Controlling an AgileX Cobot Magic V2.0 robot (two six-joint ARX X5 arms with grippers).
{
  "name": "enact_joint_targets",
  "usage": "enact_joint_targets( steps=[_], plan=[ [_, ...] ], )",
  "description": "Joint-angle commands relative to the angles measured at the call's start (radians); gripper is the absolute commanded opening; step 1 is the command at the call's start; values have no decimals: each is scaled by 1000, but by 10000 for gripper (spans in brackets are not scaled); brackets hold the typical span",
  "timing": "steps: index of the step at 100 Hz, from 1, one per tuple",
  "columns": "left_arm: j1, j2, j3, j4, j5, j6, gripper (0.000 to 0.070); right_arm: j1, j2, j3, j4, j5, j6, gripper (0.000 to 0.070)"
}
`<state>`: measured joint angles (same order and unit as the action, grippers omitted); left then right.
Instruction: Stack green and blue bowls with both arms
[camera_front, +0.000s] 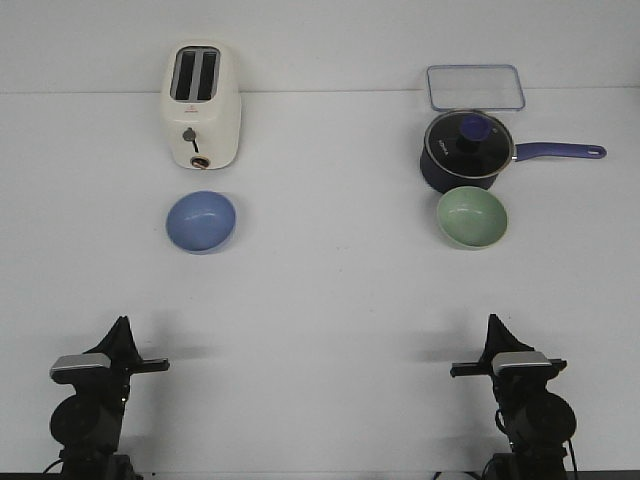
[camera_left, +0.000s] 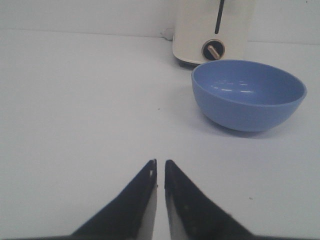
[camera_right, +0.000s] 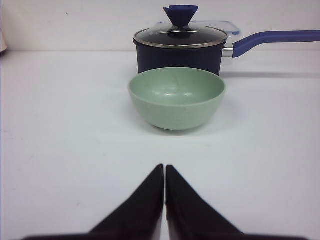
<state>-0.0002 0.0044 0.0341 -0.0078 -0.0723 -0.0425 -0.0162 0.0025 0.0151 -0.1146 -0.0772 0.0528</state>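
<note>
Facing the right claw (camera_right: 164, 172), tips together, the green bowl (camera_right: 176, 98) lies straight ahead; the blue bowl (camera_left: 248, 94) sits ahead-right of the closed left claw (camera_left: 160, 167).

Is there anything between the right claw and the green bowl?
Nothing: in the right wrist view, only bare table separates the right gripper from the green bowl.
</note>
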Motion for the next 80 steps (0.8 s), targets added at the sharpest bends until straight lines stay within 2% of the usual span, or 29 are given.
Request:
enact_joint_targets(
  steps=[1,74,80],
  plan=[
    [0,-1,-20,10,3,5,15,0,-1,-2,13,-1,10,10],
    [0,-1,-20,10,3,5,15,0,-2,-2,13,-3,11,10],
    [0,-1,-20,10,3,5,15,1,-2,-2,13,-7,41,10]
  ],
)
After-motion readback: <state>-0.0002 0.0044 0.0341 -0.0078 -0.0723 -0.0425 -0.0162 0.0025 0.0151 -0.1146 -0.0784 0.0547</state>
